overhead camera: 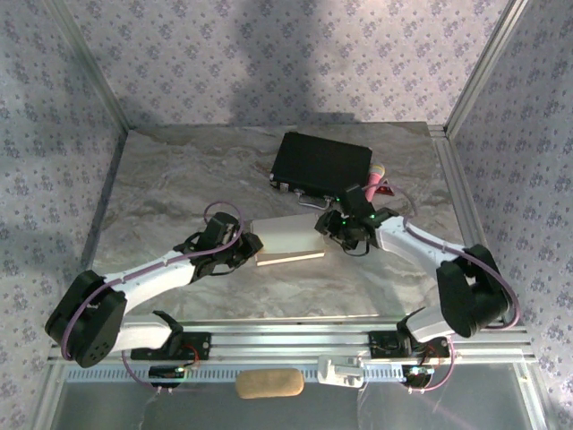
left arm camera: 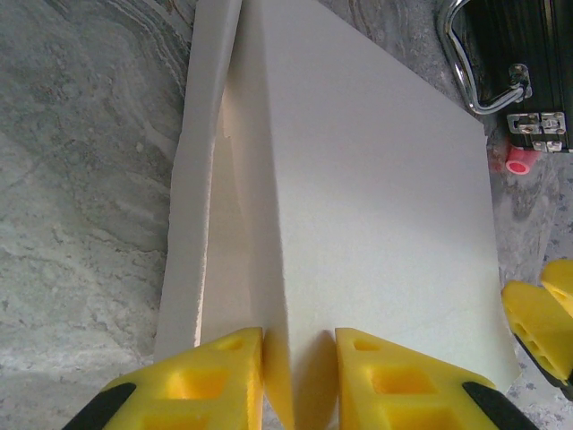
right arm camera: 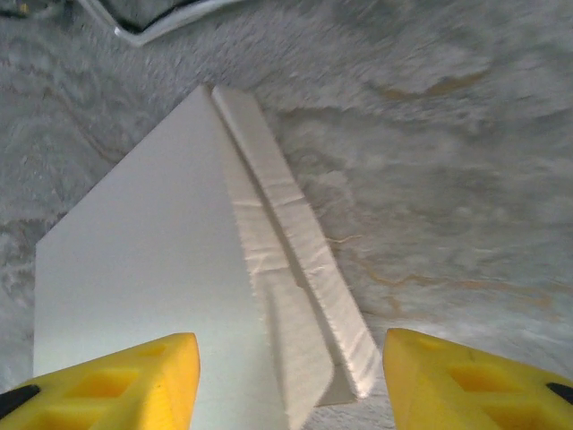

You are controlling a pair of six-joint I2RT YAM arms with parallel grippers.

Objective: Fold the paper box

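Top external: paper box [overhead camera: 288,238] partly folded, inside partly showing; black case [overhead camera: 320,163] closed behind.

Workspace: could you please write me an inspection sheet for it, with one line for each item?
Surface: marble-look table, flat.
Job's things: white box, mid-table, between the tools.
Clutter: black case behind the box; pink item beside the case.
Tools: left tool shut on a box fold; right tool open, astride the box edge.
Cables: purple cables along the arms.
Surroundings: patterned walls.
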